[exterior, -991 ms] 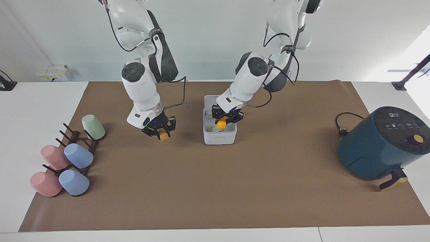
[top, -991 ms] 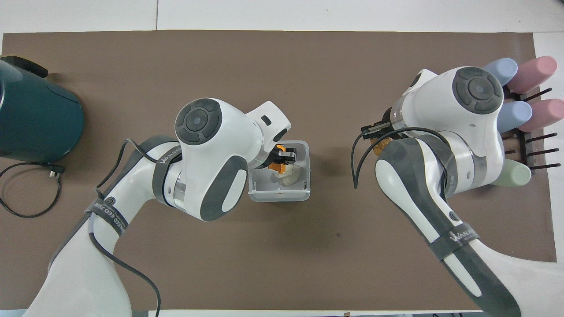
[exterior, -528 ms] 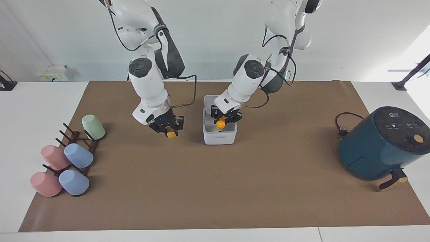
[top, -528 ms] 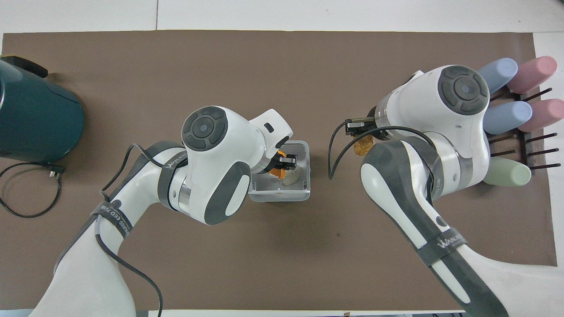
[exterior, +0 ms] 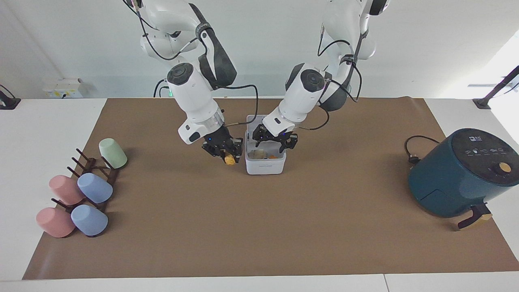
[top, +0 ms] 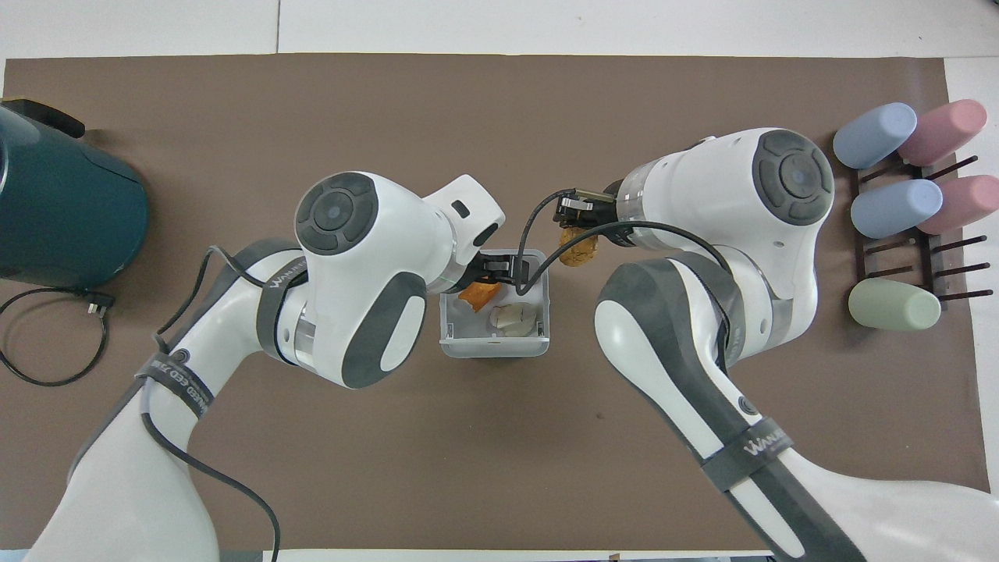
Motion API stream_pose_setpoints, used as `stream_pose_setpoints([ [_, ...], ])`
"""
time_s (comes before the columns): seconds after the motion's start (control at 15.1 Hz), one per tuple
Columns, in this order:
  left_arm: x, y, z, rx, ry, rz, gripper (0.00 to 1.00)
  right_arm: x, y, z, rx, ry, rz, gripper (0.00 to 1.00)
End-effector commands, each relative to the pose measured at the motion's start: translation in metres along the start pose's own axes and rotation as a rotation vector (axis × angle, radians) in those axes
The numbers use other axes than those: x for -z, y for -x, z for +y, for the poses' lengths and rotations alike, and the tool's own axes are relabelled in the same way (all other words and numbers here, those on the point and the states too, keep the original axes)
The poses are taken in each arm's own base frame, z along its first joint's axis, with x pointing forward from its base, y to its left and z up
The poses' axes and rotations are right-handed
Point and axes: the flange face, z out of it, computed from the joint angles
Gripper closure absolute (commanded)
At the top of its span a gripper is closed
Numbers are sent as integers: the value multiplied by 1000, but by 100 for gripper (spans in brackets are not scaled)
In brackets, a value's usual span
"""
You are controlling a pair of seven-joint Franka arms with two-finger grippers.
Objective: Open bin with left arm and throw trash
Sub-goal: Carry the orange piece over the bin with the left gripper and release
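I read "WANDELEED" (top: 751, 450) on the right arm's band, not surely; the print on the bin's (exterior: 265, 165) front is too small. Under my left gripper (exterior: 275, 140), fingers spread and empty, lie the orange lump (top: 478, 294) and paper wad (top: 513, 317) in the open bin. My right gripper (exterior: 227, 156) pinches the golden-brown lump (exterior: 230, 161) just beside the bin's rim, above bare brown mat (exterior: 259, 227).

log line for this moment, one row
bin: open, orange lump + paper wad inside | left gripper: open over bin | right gripper: holding brown lump beside bin
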Motion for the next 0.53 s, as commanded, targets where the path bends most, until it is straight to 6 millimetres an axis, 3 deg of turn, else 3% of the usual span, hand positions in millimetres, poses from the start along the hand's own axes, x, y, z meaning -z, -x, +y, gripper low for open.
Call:
stream_pose_setpoints([
  [0.0, 76, -34, -47, 74, 24, 11, 0, -4, 3, -15, -49, -40, 4, 100],
  [0.2, 138, -46, -111, 139, -20, 78, 0, -9, 13, -27, -92, -52, 11, 100],
  [0.26, 158, -45, -137, 160, -63, 84, 0, -11, 17, -31, -124, -61, 14, 100],
  [0.33, 172, -40, -158, 138, -127, 75, 0, -19, 35, -49, -121, -69, 5, 100],
  [0.46, 201, -30, -205, 69, -180, 45, 0, -30, 46, -57, -115, -65, -6, 100],
])
